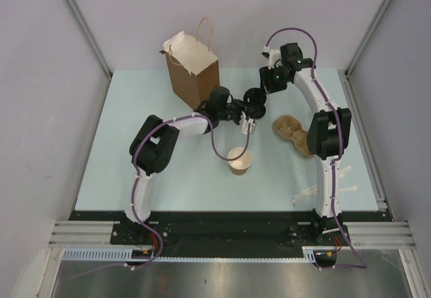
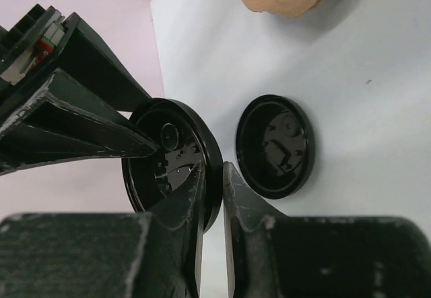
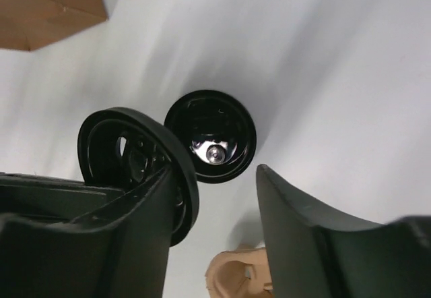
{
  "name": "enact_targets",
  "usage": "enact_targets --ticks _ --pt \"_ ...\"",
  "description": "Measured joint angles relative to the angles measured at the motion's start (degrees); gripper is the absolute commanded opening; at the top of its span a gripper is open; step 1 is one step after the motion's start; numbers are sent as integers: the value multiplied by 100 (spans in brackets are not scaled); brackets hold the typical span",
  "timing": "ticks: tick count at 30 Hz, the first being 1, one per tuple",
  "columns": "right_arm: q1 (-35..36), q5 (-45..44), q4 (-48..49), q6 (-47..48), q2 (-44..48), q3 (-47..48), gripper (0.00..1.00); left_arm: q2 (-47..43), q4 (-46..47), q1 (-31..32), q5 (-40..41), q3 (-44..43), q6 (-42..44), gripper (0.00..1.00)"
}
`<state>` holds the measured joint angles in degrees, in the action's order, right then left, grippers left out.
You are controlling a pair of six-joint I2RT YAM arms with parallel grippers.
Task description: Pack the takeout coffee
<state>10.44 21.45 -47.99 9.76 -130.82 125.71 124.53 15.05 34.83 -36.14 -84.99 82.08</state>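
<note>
The paper bag [image 1: 193,69] stands at the back left with its mouth open. The left gripper [image 2: 214,200] pinches the rim of a black lid [image 2: 172,166], holding it on edge above the surface [image 1: 135,170], and a second lid [image 2: 275,146] lies flat just beside it. The cup [image 1: 240,160] stands uncovered near the middle, apart from both lids. The right gripper [image 3: 215,171] is spread, one finger against the black lid. The carrier tray [image 1: 293,131] lies further right. As I judge it, capping the cup and bagging it are both left to do.
</note>
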Motion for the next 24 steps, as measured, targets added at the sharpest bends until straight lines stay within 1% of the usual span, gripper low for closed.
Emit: enact_targets --ticks 1,3,4,8,13,16,18,21,24 --pt "-24 -7 -9 2 0 63 64 0 -20 0 -2 -37 -4 16" --pt "-90 -7 -15 -17 0 192 69 0 -24 0 0 -105 -4 15" --pt "-120 -7 -24 -26 0 243 74 0 -22 0 -2 -131 -4 15" --pt "-216 2 -87 -28 0 356 82 -17 -22 2 -13 -133 -11 15" --pt "-378 247 -127 -85 103 431 91 -507 -577 4 -133 144 -15 12" --pt "-581 634 -94 -273 446 428 94 -1300 -970 7 -227 557 -44 11" --pt "-769 966 -13 -422 852 417 96 -1945 -1167 7 -313 828 -114 10" --pt "-1025 1423 221 -584 1768 260 97 -2865 -1606 9 -498 975 -417 10" --pt "-1119 1812 459 -601 2743 13 97 -3770 -2140 9 -798 975 -1054 11"
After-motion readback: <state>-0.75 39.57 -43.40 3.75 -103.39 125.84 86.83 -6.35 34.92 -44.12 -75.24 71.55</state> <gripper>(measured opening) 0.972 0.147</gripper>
